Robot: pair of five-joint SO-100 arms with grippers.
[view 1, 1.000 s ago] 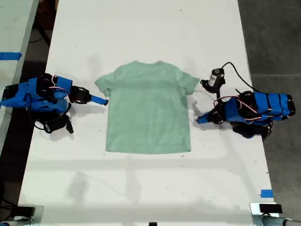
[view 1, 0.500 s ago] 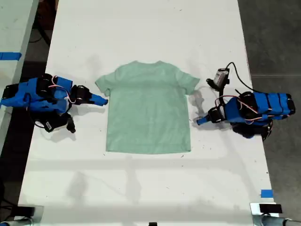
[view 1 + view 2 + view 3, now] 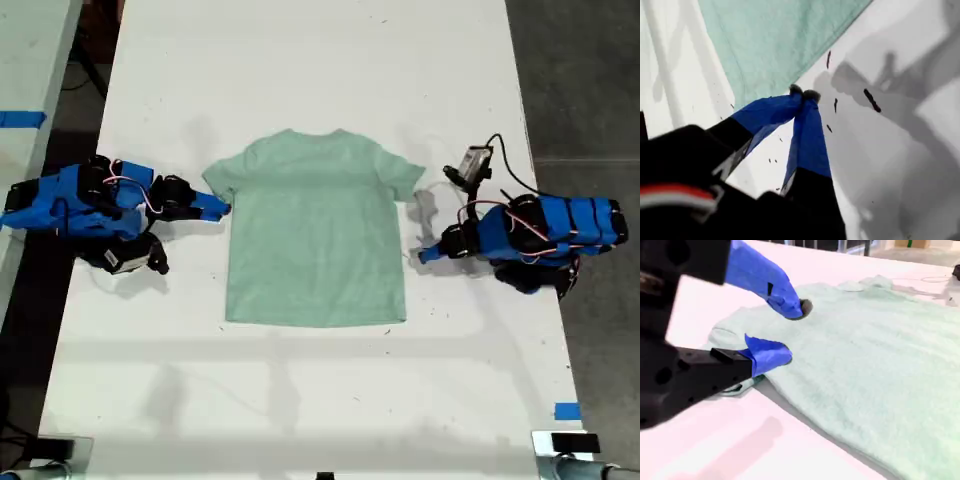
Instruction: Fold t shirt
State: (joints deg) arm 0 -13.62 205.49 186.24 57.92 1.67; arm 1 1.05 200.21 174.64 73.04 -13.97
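T-shirt [image 3: 316, 232] lies flat. Second gripper [image 3: 782, 332], jaws apart over a sleeve, should pinch only its edge; first gripper [image 3: 804, 95] is closed, holding nothing.

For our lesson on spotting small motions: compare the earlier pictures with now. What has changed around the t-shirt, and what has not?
My second hand crept slightly up the exterior view beside the t shirt sleeve. Its jaws are open and grip nothing. The camera module above my first hand swung a little toward the exterior view's right. The t shirt stayed flat and unfolded, and my first hand stayed shut at its side edge.
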